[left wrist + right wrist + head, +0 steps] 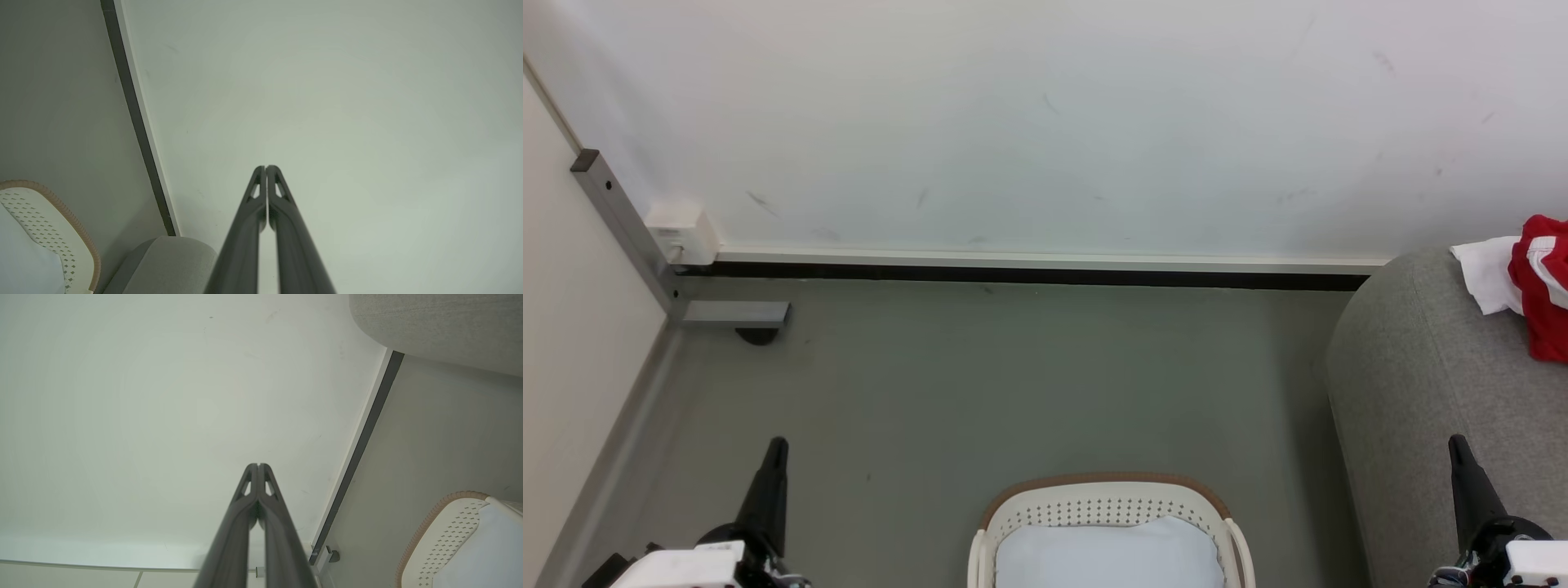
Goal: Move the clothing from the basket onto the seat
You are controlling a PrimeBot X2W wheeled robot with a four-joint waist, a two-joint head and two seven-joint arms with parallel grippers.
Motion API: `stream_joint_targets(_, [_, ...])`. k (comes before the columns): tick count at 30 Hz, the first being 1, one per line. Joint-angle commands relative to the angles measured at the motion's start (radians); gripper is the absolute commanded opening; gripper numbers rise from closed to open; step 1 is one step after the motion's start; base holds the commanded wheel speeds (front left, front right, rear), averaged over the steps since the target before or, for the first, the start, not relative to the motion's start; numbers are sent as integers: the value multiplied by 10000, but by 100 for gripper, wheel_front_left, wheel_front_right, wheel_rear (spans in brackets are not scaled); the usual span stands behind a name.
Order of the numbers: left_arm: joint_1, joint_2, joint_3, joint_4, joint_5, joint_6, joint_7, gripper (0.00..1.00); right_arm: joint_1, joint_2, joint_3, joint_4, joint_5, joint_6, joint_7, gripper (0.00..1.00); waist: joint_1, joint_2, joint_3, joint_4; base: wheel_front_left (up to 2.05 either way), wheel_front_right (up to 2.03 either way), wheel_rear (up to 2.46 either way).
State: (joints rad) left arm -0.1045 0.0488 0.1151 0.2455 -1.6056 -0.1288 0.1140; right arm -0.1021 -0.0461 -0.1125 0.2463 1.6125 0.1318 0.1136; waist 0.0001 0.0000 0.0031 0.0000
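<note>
Head view: the left hand [777,447] and right hand [1457,445] stand low at either side, each with its two dark fingers pressed together and holding nothing. The basket [1107,479] sits on the floor [1013,384] between them at the bottom edge, and the part that shows holds a pale pad [1107,555] and no red cloth. The clothing [1543,286] lies bunched on the seat [1413,384] at the far right, ahead of and beyond the right hand, the nearer arm. The transfer looks done or nearly so.

Left wrist view: the fingers are closed tip to tip and point at the bare wall [347,102]. The basket's brown rim and a rounded corner of the seat lie to the lower left.

Right wrist view: the same shut, empty fingers appear. The basket is at the lower right and the seat's edge at the upper right. The red garments appear in the head view, not in these wrist angles.
</note>
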Motion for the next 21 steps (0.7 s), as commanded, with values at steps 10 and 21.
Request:
stream_joint_targets(10, [-70,17,18,-42,-133,-36,38,0,-125,-78,-39,-52,12,-21,43,0,-1,0,0,0,0,0,0])
stream_joint_targets(21, [-69,17,17,-42,-133,-36,37,0,-125,-78,-39,-51,12,-21,43,0,-1,0,0,0,0,0,0])
